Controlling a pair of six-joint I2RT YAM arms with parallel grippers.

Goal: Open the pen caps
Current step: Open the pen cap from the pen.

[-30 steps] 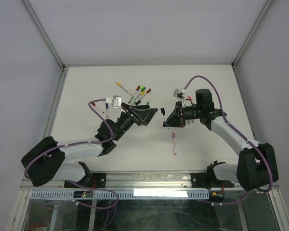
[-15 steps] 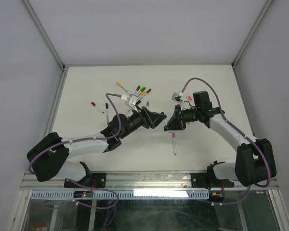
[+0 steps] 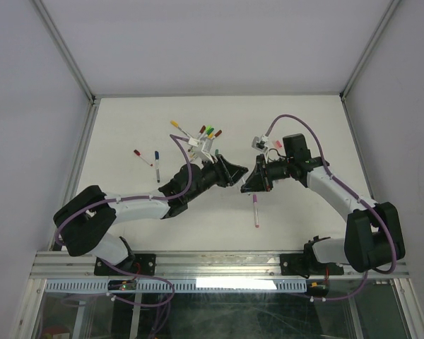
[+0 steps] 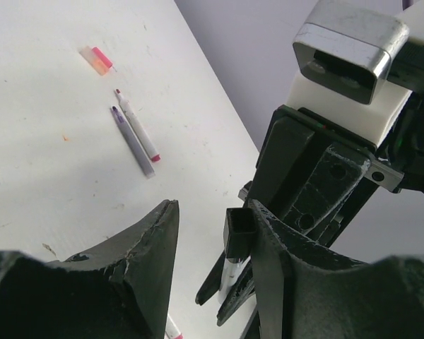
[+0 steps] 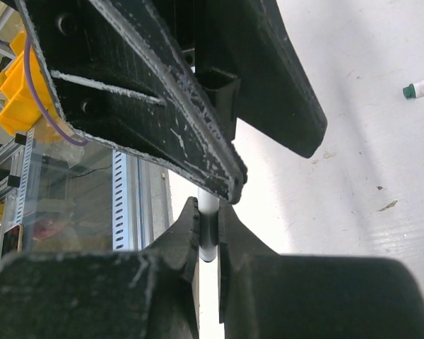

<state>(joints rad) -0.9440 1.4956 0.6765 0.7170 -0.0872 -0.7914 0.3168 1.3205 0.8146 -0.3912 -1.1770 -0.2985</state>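
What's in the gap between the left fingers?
The black cap of the pen that the right fingers pinch; the left wrist view shows it.

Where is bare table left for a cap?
Far right corner of the table, behind the right arm; the near strip between left arm and pink pen. Crowded: the pen bunch far centre, and where left gripper meets right gripper.

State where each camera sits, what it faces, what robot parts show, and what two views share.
Top external: above, behind, facing down at the table; left arm, right arm show.
Left wrist: looks past its left tool at the right tool.
Right wrist: looks past its right tool, shut on the pen, at the left tool.
Shared: both wrist views show the black cap.
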